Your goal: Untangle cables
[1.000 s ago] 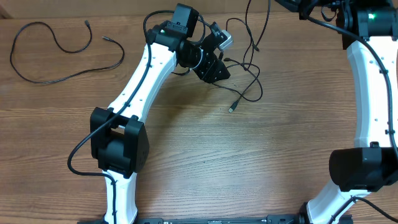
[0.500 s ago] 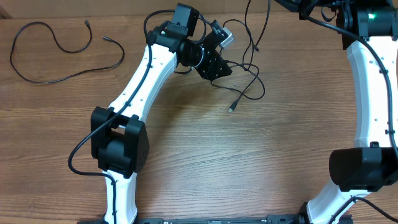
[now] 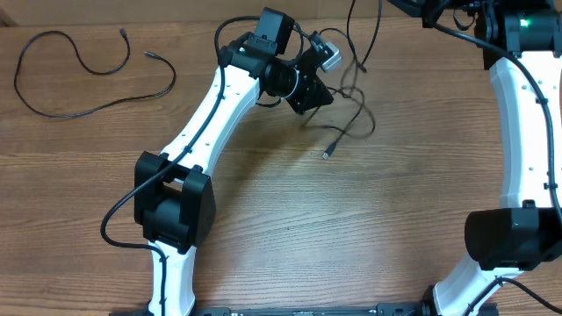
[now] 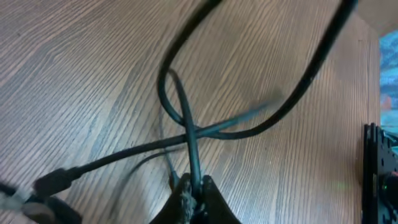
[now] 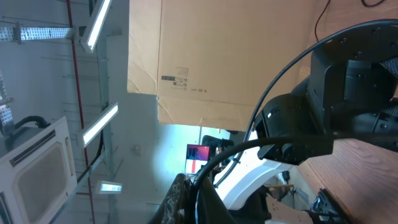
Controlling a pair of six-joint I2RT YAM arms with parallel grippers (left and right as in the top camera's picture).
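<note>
Overhead view of a wooden tabletop (image 3: 369, 237) with two robot arms reaching toward its far side. At the far left, one loose cable (image 3: 114, 103) lies alone in a wide open curve, well apart from everything else; we judge that one already freed. Near the far middle sit the tangled cables (image 3: 356, 107), thin black cords crossing in loops, with one plug (image 3: 327, 154) trailing toward the near side.

Left wrist view shows the left fingers (image 4: 183, 198) pressed together on one strand, just below a point where cords cross. Right wrist view shows the right fingers (image 5: 177, 202) clamped on another cord, raised high above the tabletop.

We judge the task partly done: one cord is out, and the crossed loops are yet to be pulled apart.
</note>
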